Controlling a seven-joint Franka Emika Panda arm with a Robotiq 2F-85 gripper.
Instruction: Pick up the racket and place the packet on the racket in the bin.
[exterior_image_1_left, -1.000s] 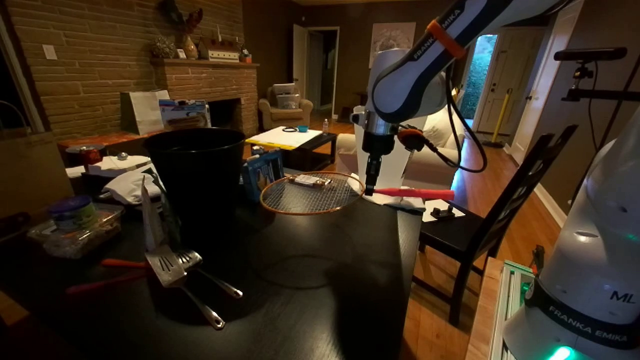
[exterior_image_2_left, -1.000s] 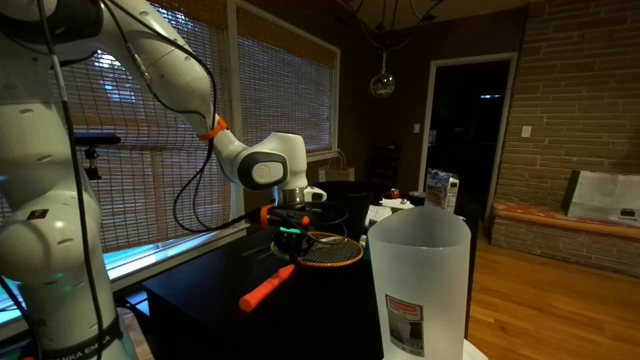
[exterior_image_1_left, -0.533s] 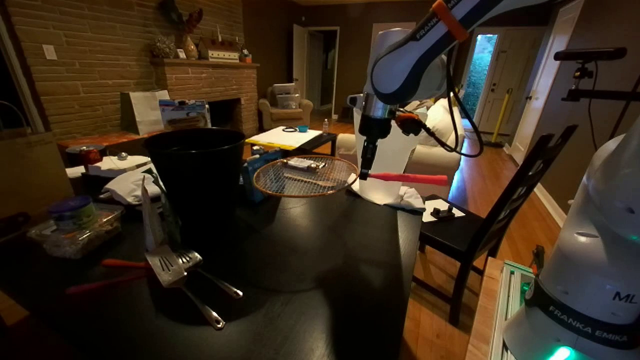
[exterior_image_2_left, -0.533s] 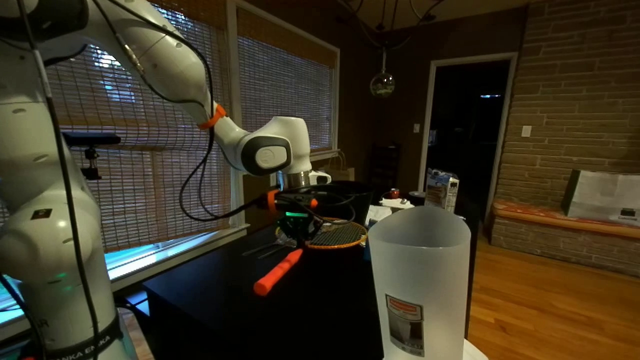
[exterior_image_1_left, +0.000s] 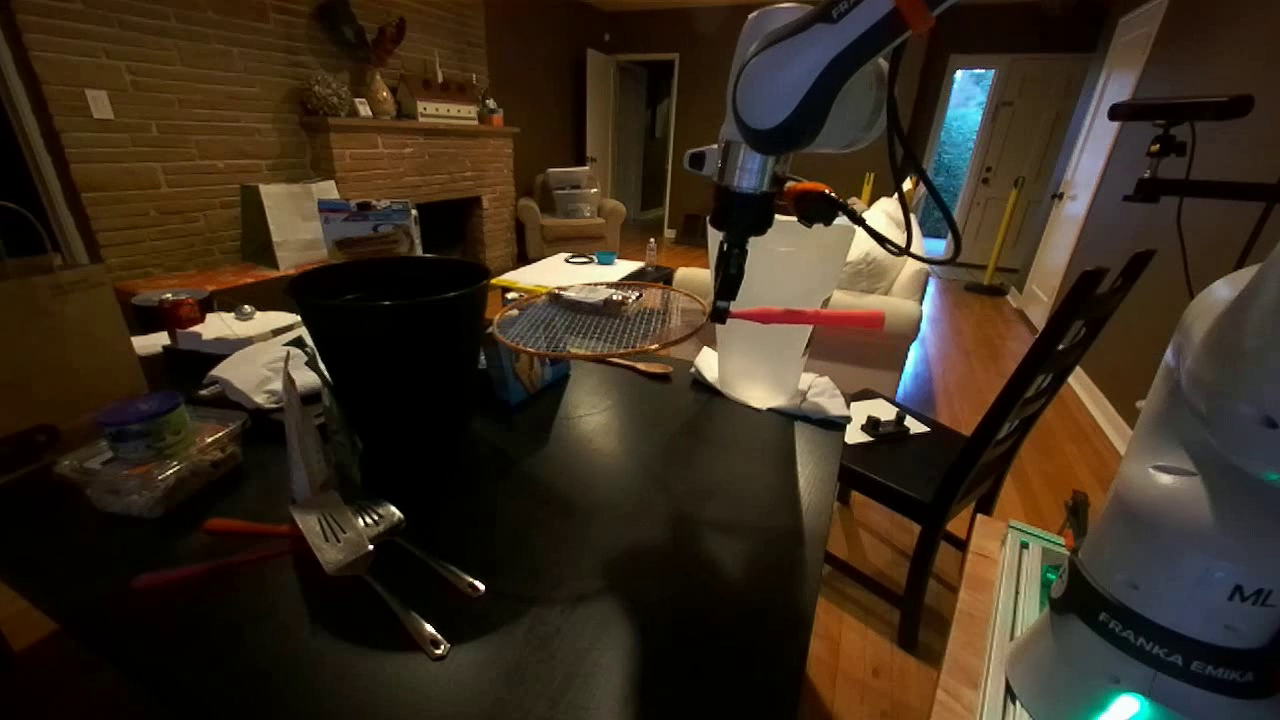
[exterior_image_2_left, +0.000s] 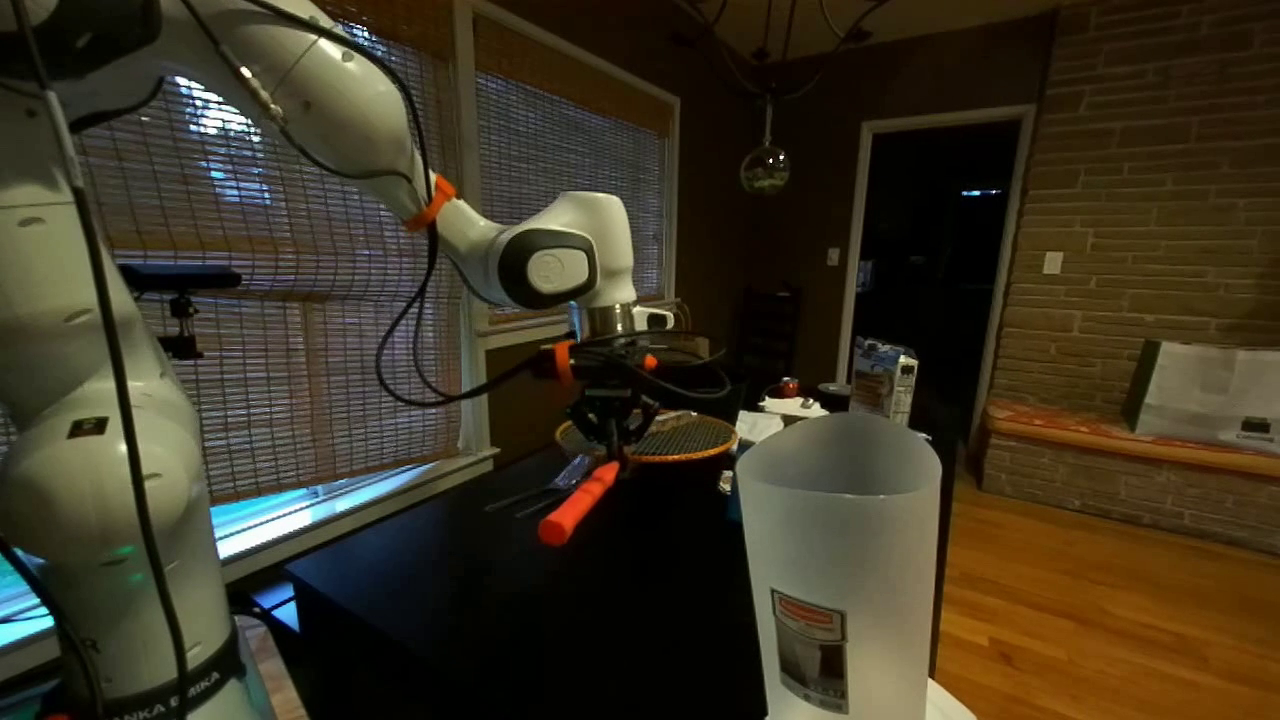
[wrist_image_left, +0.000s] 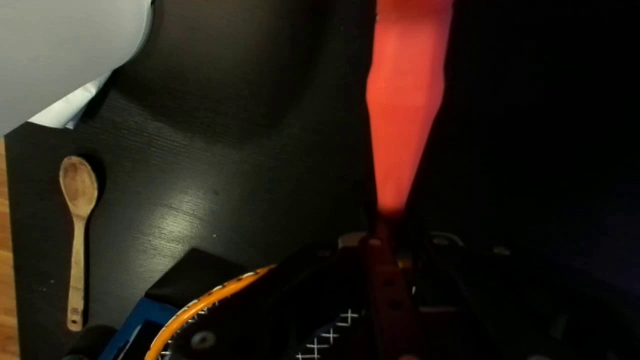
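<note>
Nearly level racket (exterior_image_1_left: 665, 325), head (exterior_image_1_left: 598, 335) toward bin (exterior_image_1_left: 395, 345)

Packet (exterior_image_1_left: 588, 294) on racket (exterior_image_1_left: 640, 326), bin (exterior_image_1_left: 395, 350) left of racket in an exterior view, spatulas (exterior_image_1_left: 333, 540) before bin

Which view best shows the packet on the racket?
An exterior view, where the packet lies in plain sight on the racket. In an exterior view with the tool partly covering the racket, it is hard to make out: a pale sliver at most. The wrist view doesn't show it.
</note>
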